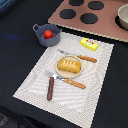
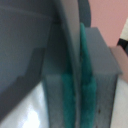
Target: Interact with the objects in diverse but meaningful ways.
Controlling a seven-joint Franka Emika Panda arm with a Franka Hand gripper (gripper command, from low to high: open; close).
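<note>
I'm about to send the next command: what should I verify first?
1. Gripper closed on something: ok, its teal pads clamp a thin grey curved piece.
2. What that piece belongs to: cannot tell.
3. Arm visible in the exterior view: not ok, it is out of frame.
4. Bread loaf seated on the plate: ok.
5. Tomato inside the pot: ok.

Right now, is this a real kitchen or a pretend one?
Probably a pretend play kitchen: a pink toy stove with flat black burners, a small pot holding a tomato, and a bread loaf on a plate with cutlery on a placemat.
</note>
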